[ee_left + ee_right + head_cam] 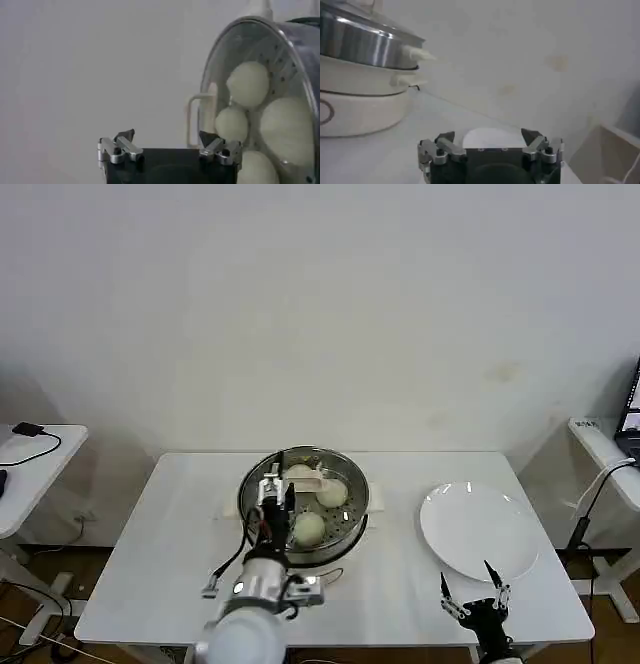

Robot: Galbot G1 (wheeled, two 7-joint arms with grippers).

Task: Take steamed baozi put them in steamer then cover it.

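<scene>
The steamer (pixel 352 514) stands at the table's middle on its white base (pixel 355 112). The clear glass cover (pixel 220 60) lies on it, cream bar handle (pixel 200 120) at centre. Several steamed baozi (pixel 248 84) show through the glass, among them one (pixel 309 529) at the near side. My left gripper (pixel 277 492) hovers open over the steamer's left part, just beside the handle, holding nothing (pixel 166 137). My right gripper (pixel 470 589) waits open near the table's front edge, below the plate, with nothing in it (pixel 487 136).
A flat white plate (pixel 480 529) lies at the right of the table, bare. A cable (pixel 225 569) on my left arm shows left of the steamer. Side tables stand off both ends; the wall is close behind.
</scene>
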